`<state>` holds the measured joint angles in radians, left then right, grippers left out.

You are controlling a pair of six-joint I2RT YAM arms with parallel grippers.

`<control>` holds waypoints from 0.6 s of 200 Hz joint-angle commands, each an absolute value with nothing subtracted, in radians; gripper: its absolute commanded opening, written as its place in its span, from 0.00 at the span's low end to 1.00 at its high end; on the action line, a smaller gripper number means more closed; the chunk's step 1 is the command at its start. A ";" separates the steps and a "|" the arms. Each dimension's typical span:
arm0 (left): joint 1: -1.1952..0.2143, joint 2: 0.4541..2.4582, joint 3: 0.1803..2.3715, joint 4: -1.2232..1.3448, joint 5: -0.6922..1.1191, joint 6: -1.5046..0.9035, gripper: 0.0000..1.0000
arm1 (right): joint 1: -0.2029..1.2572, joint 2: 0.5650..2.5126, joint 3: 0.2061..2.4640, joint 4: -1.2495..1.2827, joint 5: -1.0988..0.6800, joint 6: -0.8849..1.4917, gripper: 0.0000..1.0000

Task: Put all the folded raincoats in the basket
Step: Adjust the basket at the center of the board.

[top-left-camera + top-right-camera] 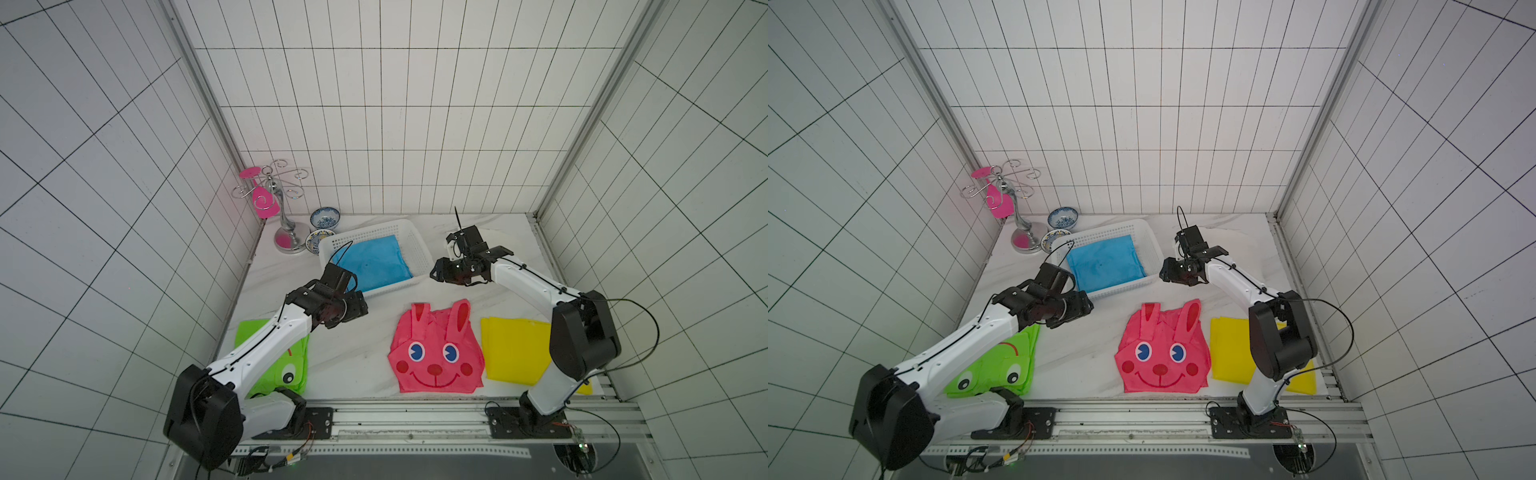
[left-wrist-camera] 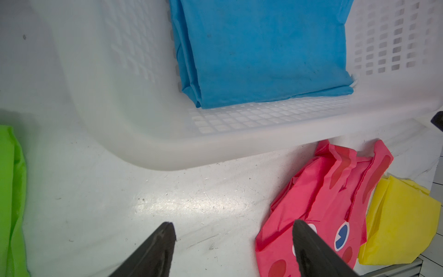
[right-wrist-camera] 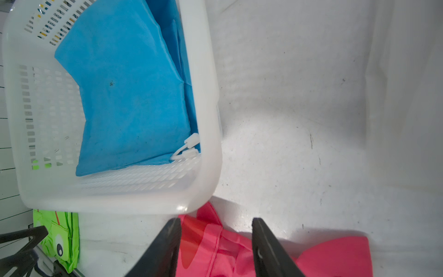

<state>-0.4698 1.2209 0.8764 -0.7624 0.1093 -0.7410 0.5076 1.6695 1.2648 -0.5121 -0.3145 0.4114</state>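
White table (image 1: 353,365), basket (image 1: 417,251), wire stand (image 1: 286,224) top-views only

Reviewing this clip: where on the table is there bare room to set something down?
Two bare patches of table: between the green raincoat and the pink raincoat, and a strip from the basket rightward to the folded white raincoat, behind the yellow raincoat, with the right gripper hanging over it. Crowded: stand and bowls beside the basket's far left; pink and yellow almost touch.

No readable text on any of my feeds.
The only printing I see is cartoon faces: a rabbit on the pink raincoat (image 1: 436,355); a frog on the green raincoat (image 1: 998,359); no words, numbers or brand marks show on either.
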 commanded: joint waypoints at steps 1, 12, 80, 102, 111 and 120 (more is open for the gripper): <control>-0.493 1.198 0.853 -0.728 0.128 -0.726 0.79 | 0.505 1.536 1.213 -0.602 -0.308 0.375 0.54; -0.522 1.203 0.842 -0.716 0.123 -0.730 0.80 | 0.505 1.486 1.177 -0.652 -0.278 0.362 0.55; -0.746 1.289 0.762 -0.617 0.139 -0.780 0.80 | 0.504 1.258 0.868 -0.830 -0.168 0.407 0.63; -0.764 1.309 0.750 -0.598 0.164 -0.792 0.80 | 0.505 1.258 0.789 -0.801 -0.233 0.435 0.62; -0.775 1.318 0.754 -0.605 0.164 -0.796 0.80 | 0.507 1.264 0.750 -0.779 -0.278 0.458 0.60; -0.782 1.324 0.760 -0.615 0.160 -0.795 0.80 | 0.518 1.260 0.708 -0.749 -0.311 0.485 0.59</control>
<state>-0.7620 1.3094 0.7563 -0.6445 0.1555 -0.7795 0.5079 1.2686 0.7975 -0.7765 -0.2314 0.4210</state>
